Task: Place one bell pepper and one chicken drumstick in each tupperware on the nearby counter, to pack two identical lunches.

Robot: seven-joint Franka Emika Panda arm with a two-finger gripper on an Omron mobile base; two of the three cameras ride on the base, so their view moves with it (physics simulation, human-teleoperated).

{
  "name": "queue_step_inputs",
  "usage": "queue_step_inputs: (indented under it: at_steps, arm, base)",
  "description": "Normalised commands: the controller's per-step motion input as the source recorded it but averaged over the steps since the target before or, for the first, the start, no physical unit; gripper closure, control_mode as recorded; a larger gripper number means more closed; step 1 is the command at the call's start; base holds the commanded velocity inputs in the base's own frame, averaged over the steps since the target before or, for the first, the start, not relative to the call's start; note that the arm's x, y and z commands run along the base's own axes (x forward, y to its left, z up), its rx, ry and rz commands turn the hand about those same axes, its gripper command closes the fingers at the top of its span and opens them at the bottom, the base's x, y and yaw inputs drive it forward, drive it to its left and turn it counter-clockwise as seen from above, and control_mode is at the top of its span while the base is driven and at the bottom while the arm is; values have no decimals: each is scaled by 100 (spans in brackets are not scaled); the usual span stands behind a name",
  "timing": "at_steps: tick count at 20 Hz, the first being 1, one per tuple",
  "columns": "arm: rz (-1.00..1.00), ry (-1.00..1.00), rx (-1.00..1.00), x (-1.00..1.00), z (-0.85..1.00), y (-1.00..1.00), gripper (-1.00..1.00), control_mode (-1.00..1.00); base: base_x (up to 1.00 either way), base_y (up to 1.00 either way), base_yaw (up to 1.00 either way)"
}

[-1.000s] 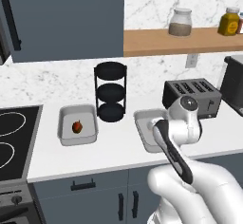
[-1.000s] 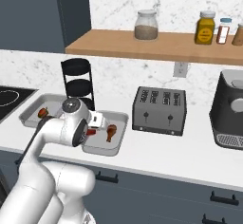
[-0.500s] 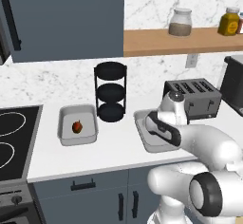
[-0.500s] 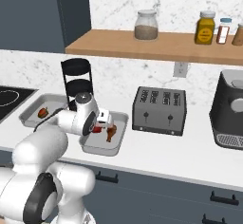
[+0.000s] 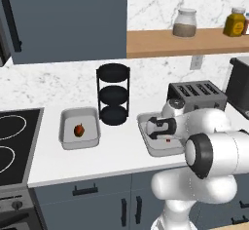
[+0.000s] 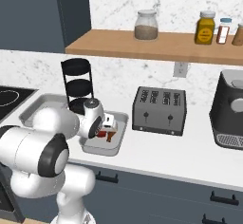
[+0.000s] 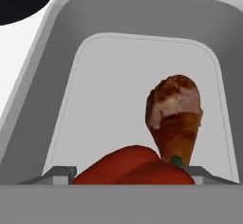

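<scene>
The hand hangs low over the right tupperware (image 5: 151,148), which sits on the white bench (image 5: 112,153) just in front of the toaster (image 5: 197,95). In the hand view a red bell pepper (image 7: 135,166) sits between the fingers (image 7: 59,173), at the near end of this tray, with its green stem against the narrow end of a browned chicken drumstick (image 7: 174,118) that lies on the tray floor just beyond it. The fingers stand wide apart on either side of the pepper; I cannot tell whether they press on it or have let it go. In the right base view the gripper (image 6: 105,128) is down inside the tray's near-left part.

Well to the left, near the stove (image 5: 12,141), lies the other tupperware (image 5: 92,126) with a small reddish item (image 5: 79,130) in it. Between the two trays, farther back, stands a black three-tier rack (image 5: 113,100). Against the far wall a wooden shelf (image 6: 142,47) carries jars (image 6: 146,25).
</scene>
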Motion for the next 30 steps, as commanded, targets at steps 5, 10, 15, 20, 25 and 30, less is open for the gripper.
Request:
queue_step_inputs:
  at_steps: [5,10,15,20,25,30]
  arm:
    - [0,1,0,33,-23,0,-100,-100]
    - [0,0,0,-12,14,0,-100,-100]
    - [0,-4,-2,-85,72,0,-100,-100]
    - [-1,-16,-7,-100,96,0,-100,-100]
    - [0,-23,-5,-100,72,0,-100,-100]
    - [0,-32,-4,-100,74,0,-100,-100]
  base:
    - [0,0,0]
    - [0,0,0]
    - [0,0,0]
    - [0,0,0]
    - [0,0,0]
    - [0,0,0]
